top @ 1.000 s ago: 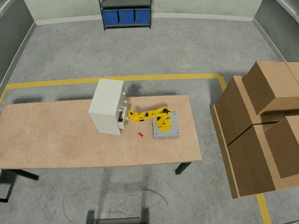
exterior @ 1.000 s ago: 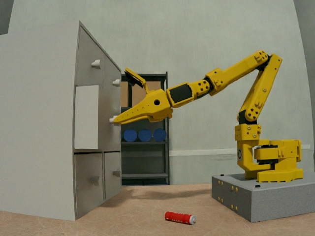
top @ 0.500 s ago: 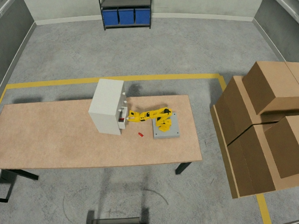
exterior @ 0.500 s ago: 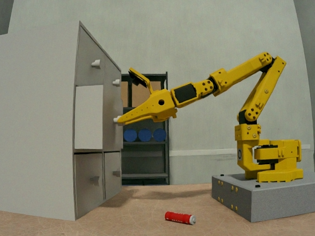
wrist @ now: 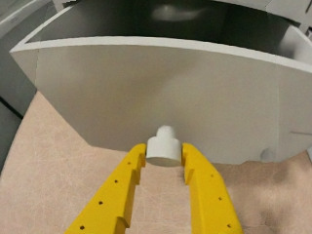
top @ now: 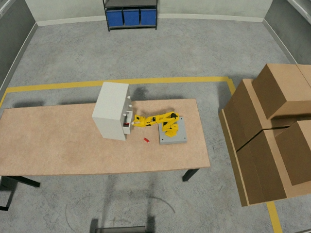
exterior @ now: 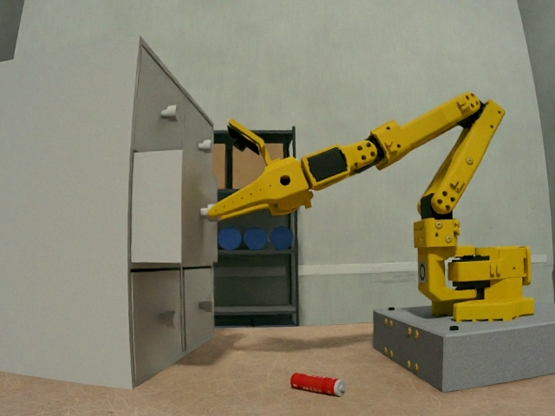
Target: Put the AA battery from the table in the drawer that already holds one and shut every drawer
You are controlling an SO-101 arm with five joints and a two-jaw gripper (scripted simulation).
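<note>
One drawer (top: 127,129) (exterior: 157,206) (wrist: 161,93) is partly out, with something red inside, and the gripper (top: 133,124) (exterior: 212,213) (wrist: 164,152) pinches its knob (top: 132,123) (exterior: 205,211) (wrist: 164,150). The battery (top: 146,140) (exterior: 317,384) lies between the cabinet (top: 112,100) (exterior: 67,215) and the table's right edge, so lifting, dropping and shutting are left.

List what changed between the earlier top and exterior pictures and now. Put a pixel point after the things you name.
The white open drawer (top: 127,130) (exterior: 156,205) (wrist: 146,88) slid further out, towards the yellow arm's base; the gripper (top: 133,123) (exterior: 212,215) (wrist: 164,152) drew back with it, still on its white round knob (exterior: 205,211) (wrist: 164,156). Red AA battery (top: 146,140) (exterior: 313,384) unmoved.
</note>
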